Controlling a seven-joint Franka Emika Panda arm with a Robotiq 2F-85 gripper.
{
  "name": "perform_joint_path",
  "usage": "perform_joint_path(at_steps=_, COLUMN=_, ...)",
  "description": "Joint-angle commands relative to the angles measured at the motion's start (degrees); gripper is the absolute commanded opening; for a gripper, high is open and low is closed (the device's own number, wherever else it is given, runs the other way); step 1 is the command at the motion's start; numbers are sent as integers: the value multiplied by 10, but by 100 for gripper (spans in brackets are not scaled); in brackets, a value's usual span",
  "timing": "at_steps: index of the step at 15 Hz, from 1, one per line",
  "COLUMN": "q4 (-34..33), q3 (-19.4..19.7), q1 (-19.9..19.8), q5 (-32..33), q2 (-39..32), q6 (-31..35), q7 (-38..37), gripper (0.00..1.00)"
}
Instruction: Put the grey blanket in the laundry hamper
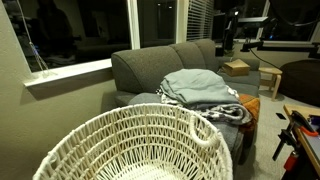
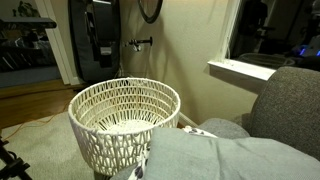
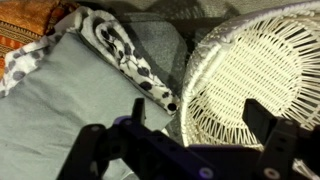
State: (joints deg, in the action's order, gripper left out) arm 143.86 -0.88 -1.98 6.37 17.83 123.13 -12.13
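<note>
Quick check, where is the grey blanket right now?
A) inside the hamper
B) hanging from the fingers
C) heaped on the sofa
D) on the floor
C: the grey blanket lies heaped on the sofa seat, and the laundry hamper holds no fabric.

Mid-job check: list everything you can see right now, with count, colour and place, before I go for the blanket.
grey blanket: one, pale blue-grey, heaped on the sofa seat.
laundry hamper: one, white open-weave rope, on the floor next to the sofa; no blanket in it.
spotted blanket: one, black and white, along the grey blanket's edge on the hamper side.
sofa: one, dark grey, below the window sill.
orange patterned cloth: one, at the sofa's far end.
cardboard box: one, brown, on the sofa's far end.
tool: one, dark, open and empty, above the sofa seat between grey blanket and hamper.
</note>
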Motion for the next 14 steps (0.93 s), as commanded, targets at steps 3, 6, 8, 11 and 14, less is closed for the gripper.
perform_joint_path(at_steps=3, q4=7, q3=-6, q1=-16, q5=33, q2=-36, q6=32, q7=-47, gripper=100)
perform_joint_path(at_steps=6, q4=4, q3=-5, q1=-16, q5=43, q2=-54, q6=38, q7=-61, gripper=100)
perform_joint_path(at_steps=8, q4=2, q3=-5, q1=-16, q5=51, q2=-66, q6=41, q7=-72, gripper=100)
perform_joint_path(at_steps=11, q4=-3, q3=-5, q1=-15, q5=64, q2=-82, q6=45, q7=-84, gripper=100)
perform_joint_path(at_steps=14, q4=-9, q3=-3, q1=-14, q5=76, q2=-98, q6=48, q7=-97, gripper=100)
